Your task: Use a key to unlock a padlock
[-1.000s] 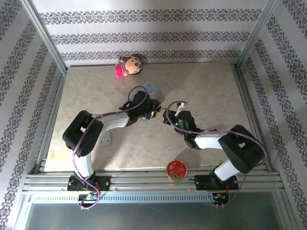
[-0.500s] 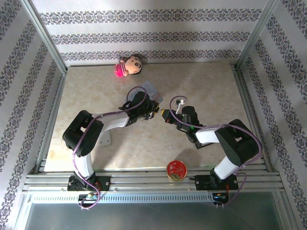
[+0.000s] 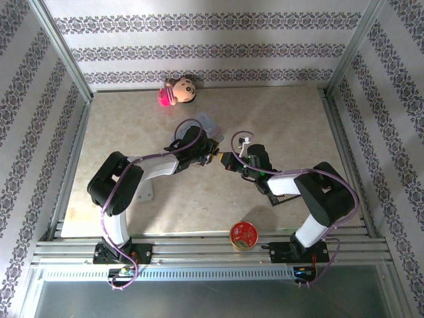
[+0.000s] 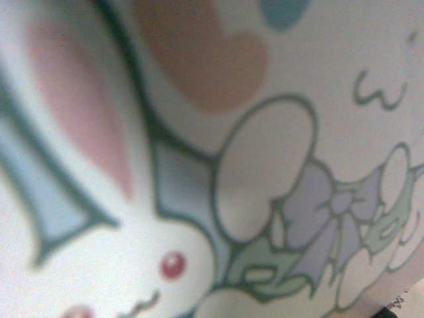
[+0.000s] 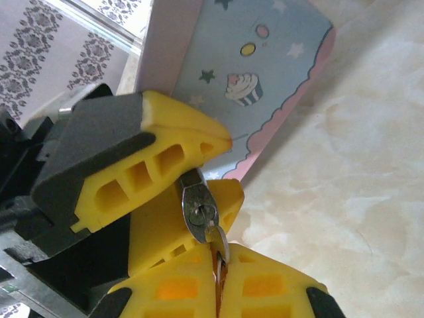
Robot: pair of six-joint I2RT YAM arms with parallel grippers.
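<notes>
padlock [image 5: 198, 211] in left end effector [image 5: 211, 177], key [image 5: 219, 241] seemingly inserted

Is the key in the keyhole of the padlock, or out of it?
Cannot tell. The key, pinched by the right end effector, touches the keyhole face of the padlock, which the left end effector grips. Depth is hidden.

We see just the keyway end of the padlock [image 5: 197, 212]; its body is buried between the yellow fingers [image 5: 165, 126] of the left gripper [image 5: 213, 175]. Most of the key [image 5: 219, 242] vanishes inside the right gripper [image 5: 217, 262], whose closed fingers the bottom edge cuts off. The pale blue box [image 5: 258, 73] runs past the top edge, and in the left wrist view its rabbit print [image 4: 165, 258] is blurred.
</notes>
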